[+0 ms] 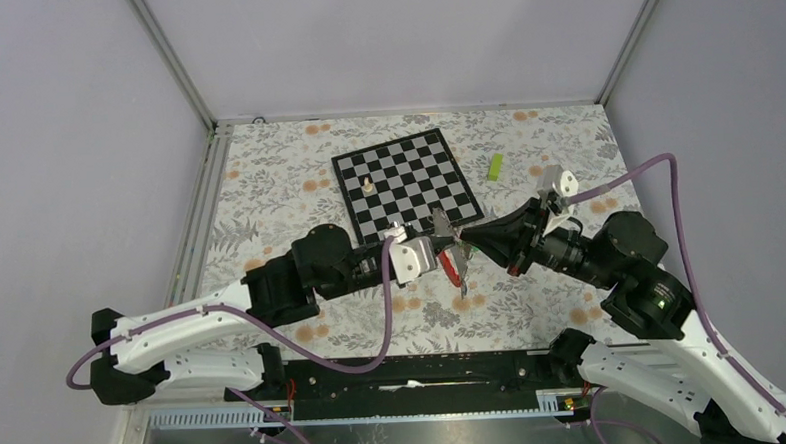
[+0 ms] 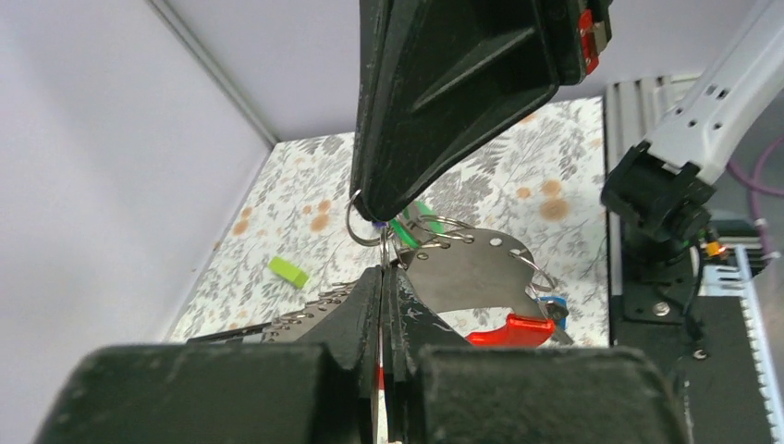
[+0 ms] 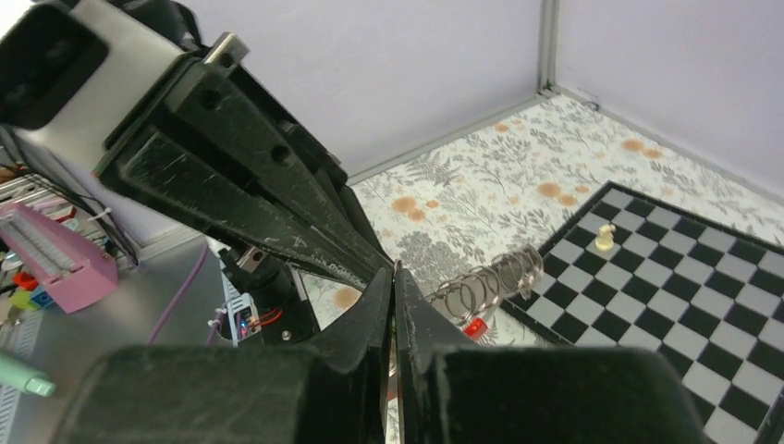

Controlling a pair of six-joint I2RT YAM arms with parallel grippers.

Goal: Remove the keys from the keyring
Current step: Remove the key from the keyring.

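Observation:
My left gripper (image 1: pixel 438 246) and right gripper (image 1: pixel 467 241) meet tip to tip above the table, just in front of the chessboard. In the left wrist view my left gripper (image 2: pixel 384 274) is shut on a thin flat silvery piece seen edge-on, seemingly a key (image 2: pixel 384 248). The right gripper (image 2: pixel 373 209) comes from above and is shut on the silvery keyring (image 2: pixel 354 228). A green key head (image 2: pixel 408 223), a holed silvery plate (image 2: pixel 471 273), a red tag (image 2: pixel 508 329) and a blue key head (image 2: pixel 556 305) hang beside them. The right wrist view shows my right gripper (image 3: pixel 393 274) shut, with several rings (image 3: pixel 495 276) beyond.
A chessboard (image 1: pixel 407 181) lies behind the grippers with one pale pawn (image 1: pixel 368 184) on it. A lime-green block (image 1: pixel 495 166) lies to its right on the floral cloth and also shows in the left wrist view (image 2: pixel 288 271). Walls close the back and sides.

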